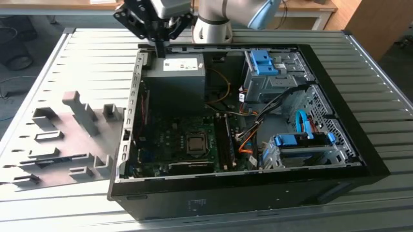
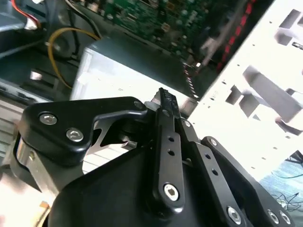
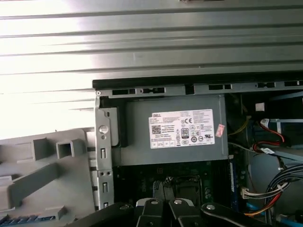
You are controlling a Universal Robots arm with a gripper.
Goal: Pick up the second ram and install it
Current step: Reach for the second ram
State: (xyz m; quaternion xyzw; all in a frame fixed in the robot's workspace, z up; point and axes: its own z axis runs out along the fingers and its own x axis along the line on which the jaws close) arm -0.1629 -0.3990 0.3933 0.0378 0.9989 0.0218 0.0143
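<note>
Observed from beside the table: the open case lies on its side on the slatted top, with the interior facing up.

Gripper: it hangs over the far end of the case, pointing down at the far edge of the power supply. It is near that edge, but I cannot tell whether it touches. In both wrist views the claw has its fingers drawn together. I see nothing clamped between them.

Ram: a slim dark stick lies flat in a low holder on the grey fixture. The fixture sits on the table outside the case, at the exterior view's left. The stick is on the near part of the fixture, well apart from the gripper. It is too small for me to make out chips or a label.

Interior: the motherboard lies on the case floor, on the near side of the power supply. The long black slots run along its edge on the exterior view's right. I cannot tell whether any slot is filled. Blue-tabbed drive cages stand further to the exterior view's right, with loose cables between them and the board.

The first wrist view looks down on the labelled power supply, with the fixture beside the case wall.
</note>
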